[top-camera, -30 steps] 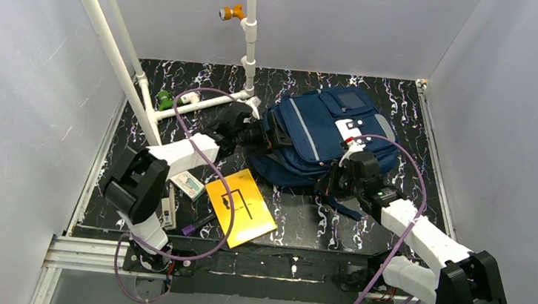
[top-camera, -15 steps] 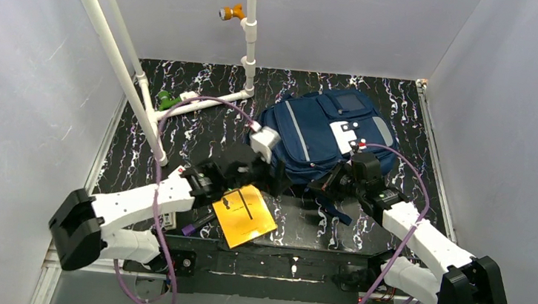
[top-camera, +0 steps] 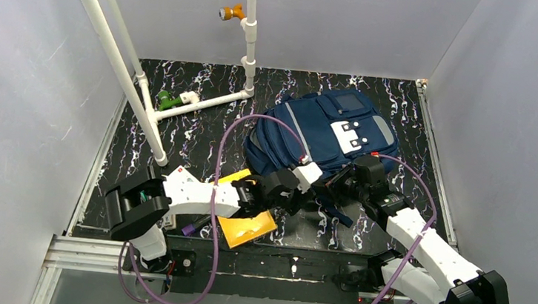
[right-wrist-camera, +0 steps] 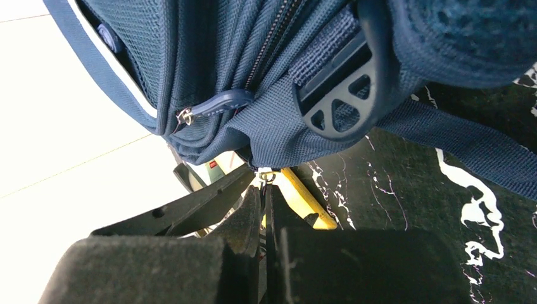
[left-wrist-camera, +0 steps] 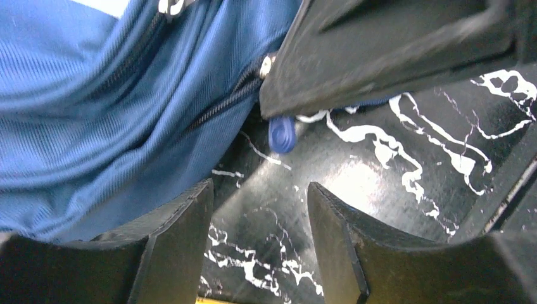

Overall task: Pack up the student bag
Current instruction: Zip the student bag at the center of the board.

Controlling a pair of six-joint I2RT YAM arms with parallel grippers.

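The student bag (top-camera: 320,129), navy with grey stripes and a white patch, lies flat at the back right of the black marbled table. My right gripper (top-camera: 338,186) is at the bag's near edge, shut on a zip pull; the right wrist view shows the pull's metal ring (right-wrist-camera: 266,177) just past the closed fingertips (right-wrist-camera: 252,209), under the bag's fabric (right-wrist-camera: 253,76). My left gripper (top-camera: 302,197) is open and empty, low over the table right beside it. In the left wrist view (left-wrist-camera: 259,235) it faces the bag's edge (left-wrist-camera: 95,95) and a blue zip pull (left-wrist-camera: 282,133).
A yellow book (top-camera: 246,226) lies under my left forearm, also visible in the right wrist view (right-wrist-camera: 305,197). A purple marker (top-camera: 192,228) and a small box lie at the near left. A white pipe frame (top-camera: 145,95) stands at the back left.
My left arm has swung from the bag's left side round to its near edge, over the yellow book, beside the right gripper. The right gripper has shifted slightly toward me, still shut.
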